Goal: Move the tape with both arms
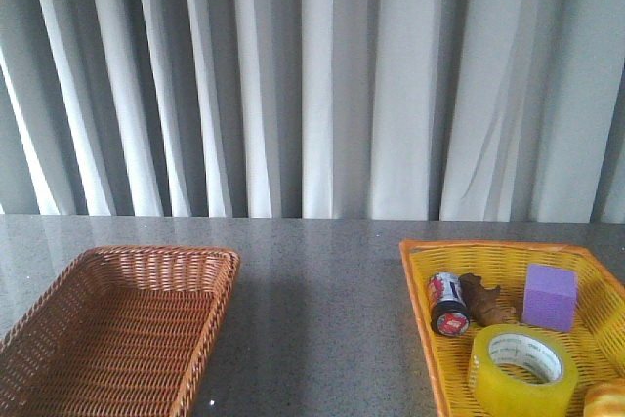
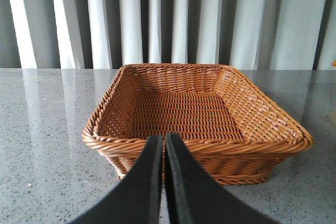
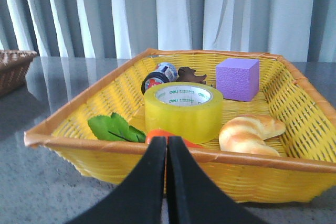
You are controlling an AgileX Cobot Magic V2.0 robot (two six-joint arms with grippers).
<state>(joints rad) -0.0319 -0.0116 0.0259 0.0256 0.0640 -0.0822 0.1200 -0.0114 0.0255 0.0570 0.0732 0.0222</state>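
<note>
The yellow tape [image 1: 520,370] lies flat in the yellow basket [image 1: 420,271] at the right of the table; its white printed core shows. In the right wrist view the tape [image 3: 183,109] sits mid-basket, just past the near rim [image 3: 79,142]. My right gripper [image 3: 167,142] is shut and empty, in front of that rim, outside the basket. My left gripper [image 2: 164,141] is also shut with nothing in it, just short of the near wall of the brown wicker basket [image 2: 262,135]. Neither arm shows in the front view.
The yellow basket also holds a purple block [image 1: 551,295], a battery [image 1: 448,303], a brown figure [image 1: 484,299], a croissant [image 3: 251,132], a green leaf [image 3: 115,128] and something orange-red [image 3: 157,135]. The brown basket [image 1: 59,290] at front left has nothing in it. Grey curtains hang behind the table.
</note>
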